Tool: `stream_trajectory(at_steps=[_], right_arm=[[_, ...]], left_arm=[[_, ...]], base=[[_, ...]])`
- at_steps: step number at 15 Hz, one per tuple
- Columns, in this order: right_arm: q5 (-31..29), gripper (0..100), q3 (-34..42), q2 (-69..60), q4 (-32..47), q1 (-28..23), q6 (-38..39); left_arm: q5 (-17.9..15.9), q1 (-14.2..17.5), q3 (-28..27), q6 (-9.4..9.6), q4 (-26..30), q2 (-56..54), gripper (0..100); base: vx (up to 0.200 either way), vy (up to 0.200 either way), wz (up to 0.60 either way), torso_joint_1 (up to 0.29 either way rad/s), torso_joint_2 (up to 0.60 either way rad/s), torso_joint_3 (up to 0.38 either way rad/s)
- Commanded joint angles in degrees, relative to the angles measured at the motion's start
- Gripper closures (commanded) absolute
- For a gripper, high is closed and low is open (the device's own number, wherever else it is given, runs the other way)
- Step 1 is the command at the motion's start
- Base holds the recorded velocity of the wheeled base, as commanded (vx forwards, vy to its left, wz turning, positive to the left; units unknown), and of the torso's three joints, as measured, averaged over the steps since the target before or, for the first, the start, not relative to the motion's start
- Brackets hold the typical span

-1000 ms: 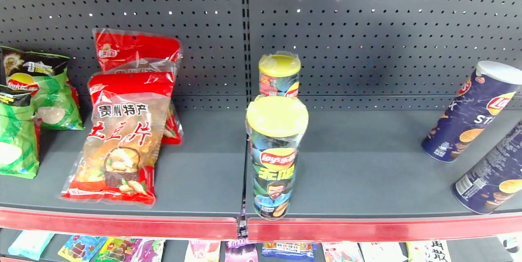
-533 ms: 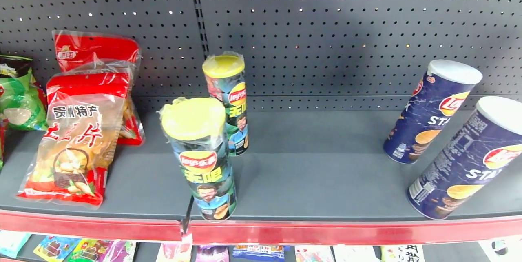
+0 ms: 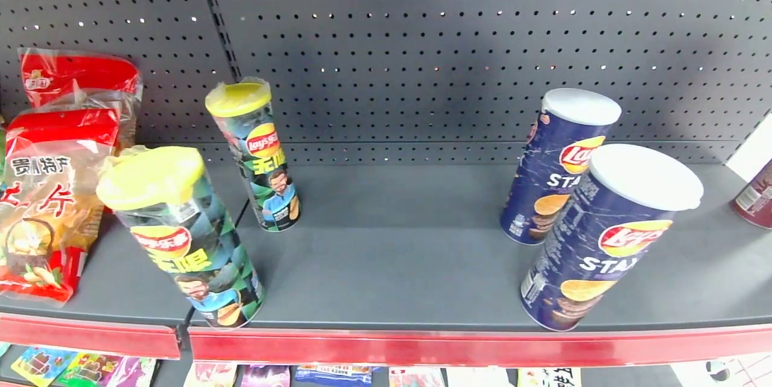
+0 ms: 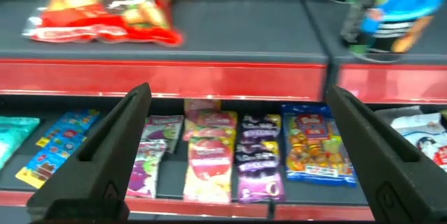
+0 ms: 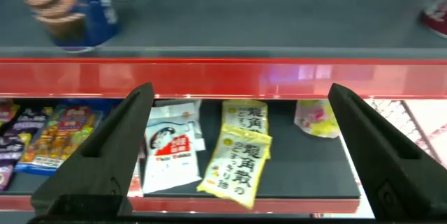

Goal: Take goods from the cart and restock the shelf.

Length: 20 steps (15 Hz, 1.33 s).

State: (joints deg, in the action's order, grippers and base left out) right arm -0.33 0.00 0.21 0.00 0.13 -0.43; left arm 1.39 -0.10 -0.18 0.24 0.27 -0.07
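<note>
**Both grippers spread, empty, before the shelf edge**

Shelf (image 3: 410, 266): grey deck, pegboard back, red rail (image 3: 458, 345) along the front.

Goods on the deck, from the robot's left to right:
- Two red bags, front bag (image 3: 48, 194) leaning back, rear bag (image 3: 78, 79) upright behind it.
- Front green can (image 3: 181, 236), yellow lid, at the front edge just behind the rail. Rear green can (image 3: 256, 158) near the pegboard. The two stand apart.
- Wide bare stretch of deck in the middle.
- Rear blue can (image 3: 558, 164) and front blue can (image 3: 603, 236), white lids, close together; the front one overlaps the rear in the head view, contact cannot be told.
- Dark red can (image 3: 754, 197) cut off at the right edge.

Left gripper (image 4: 239, 90): fingers wide apart, nothing between them, level with the rail. Beyond it, candy packets (image 4: 209, 161) on the lower shelf.

Right gripper (image 5: 240, 88): fingers likewise wide apart, holding nothing. A yellow packet (image 5: 241, 147) and a white packet (image 5: 171, 151) lie on the lower shelf beyond.
</note>
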Motion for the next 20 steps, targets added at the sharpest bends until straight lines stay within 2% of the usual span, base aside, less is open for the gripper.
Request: stream_trajectory(at_steps=[1, 3, 8, 12, 20], right_arm=[[0.0, 0, 0.0, 0.1, 0.0, 0.0, 0.0], [0.8, 0, 0.0, 0.1, 0.0, 0.0, 0.0], [0.8, 0, 0.0, 0.1, 0.0, 0.0, 0.0], [0.8, 0, 0.0, 0.1, 0.0, 0.0, 0.0], [0.7, 0, 0.0, -0.1, 0.0, 0.0, 0.1]], left_arm=[[0.0, 0.0, 0.0, 0.02, 0.1, 0.1, 0], [0.1, 0.0, 0.0, 0.02, 0.0, 0.1, 0], [0.0, 0.0, 0.0, 0.02, 0.0, 0.1, 0], [0.0, 0.0, 0.0, 0.02, 0.0, 0.1, 0], [0.0, 0.0, 0.0, 0.02, 0.0, 0.1, 0]], base=[[0.0, -0.2, 0.0, 0.002, 0.0, 0.002], [0.0, -0.2, 0.0, 0.002, 0.0, 0.005], [0.0, 0.0, 0.0, 0.0, 0.0, 0.0], [-0.2, 0.0, 0.0, 0.005, 0.0, -0.001], [0.0, 0.0, 0.0, 0.0, 0.0, 0.0]])
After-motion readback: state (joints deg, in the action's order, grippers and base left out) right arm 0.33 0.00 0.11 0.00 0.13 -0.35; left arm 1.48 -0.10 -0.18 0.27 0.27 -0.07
